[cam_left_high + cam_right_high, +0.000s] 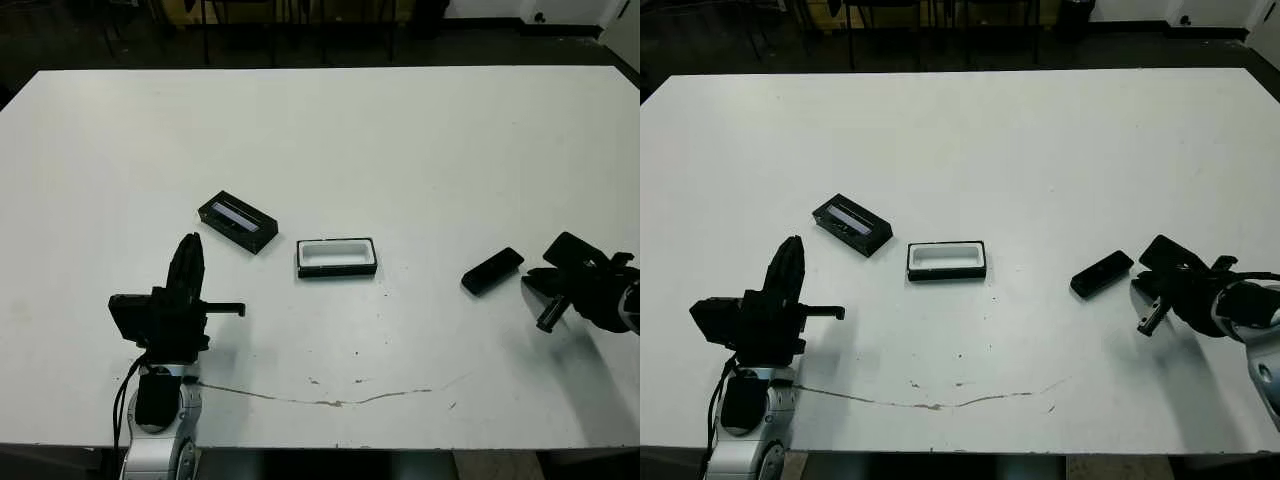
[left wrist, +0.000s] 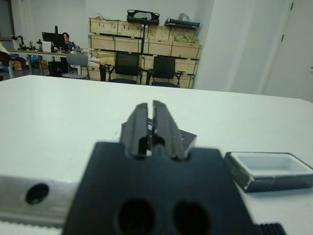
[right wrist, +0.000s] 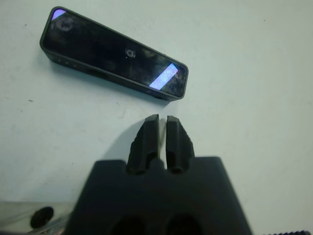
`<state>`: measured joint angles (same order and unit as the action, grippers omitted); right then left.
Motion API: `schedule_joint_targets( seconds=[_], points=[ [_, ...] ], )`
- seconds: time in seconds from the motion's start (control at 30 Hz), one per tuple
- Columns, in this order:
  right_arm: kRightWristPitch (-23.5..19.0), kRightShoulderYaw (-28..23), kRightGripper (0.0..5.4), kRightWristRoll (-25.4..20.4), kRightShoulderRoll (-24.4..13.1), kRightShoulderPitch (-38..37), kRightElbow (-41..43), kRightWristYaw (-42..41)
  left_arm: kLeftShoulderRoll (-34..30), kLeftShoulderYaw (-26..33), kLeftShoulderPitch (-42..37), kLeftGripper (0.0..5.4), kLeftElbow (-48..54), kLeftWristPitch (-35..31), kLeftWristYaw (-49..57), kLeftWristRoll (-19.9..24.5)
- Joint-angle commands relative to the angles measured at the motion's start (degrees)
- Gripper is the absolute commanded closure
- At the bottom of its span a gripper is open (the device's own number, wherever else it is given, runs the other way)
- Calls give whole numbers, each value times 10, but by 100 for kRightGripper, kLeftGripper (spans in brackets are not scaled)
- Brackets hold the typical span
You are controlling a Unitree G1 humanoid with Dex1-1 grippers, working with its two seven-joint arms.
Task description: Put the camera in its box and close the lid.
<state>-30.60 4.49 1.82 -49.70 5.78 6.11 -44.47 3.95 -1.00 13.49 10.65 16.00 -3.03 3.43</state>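
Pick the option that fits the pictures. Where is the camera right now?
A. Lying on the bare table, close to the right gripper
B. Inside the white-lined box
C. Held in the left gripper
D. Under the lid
A: the camera lies flat on the table just ahead of the right gripper, whose fingers are together and hold nothing; the box shows only its white lining.

Bright, even overhead light on the white desk point(image 1: 400, 150). Soft, faint shadows lie beside each arm. The room beyond is dark in the head views. In both wrist views the near fingers point(image 2: 146, 127) look blurred; the camera point(image 3: 113, 59) shows violet-white reflections.
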Motion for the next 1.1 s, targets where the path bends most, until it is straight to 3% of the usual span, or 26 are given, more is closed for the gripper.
schedule_joint_targets(
  seconds=[0.03, 0.17, 0.43, 0.7, 1.1],
  points=[
    [-15, 23, 540, 1, 4, -1, -18, -18, -4, 1, 8, 540, -5, -7, 1, 1],
    [-8, 30, 540, -1, 13, 11, -30, -18, -4, 0, 9, 540, -6, -6, 1, 1],
    [-45, 61, 540, 15, 34, 52, -30, -7, -6, -3, 10, 540, -5, -8, -1, -2],
    [-18, 95, 540, 41, 69, 100, -59, 4, -3, -4, 11, 540, -9, -5, 4, -3],
    [-42, 129, 540, 62, 111, 156, -73, 4, 3, -7, 15, 540, -11, -4, 5, 1]
  ],
)
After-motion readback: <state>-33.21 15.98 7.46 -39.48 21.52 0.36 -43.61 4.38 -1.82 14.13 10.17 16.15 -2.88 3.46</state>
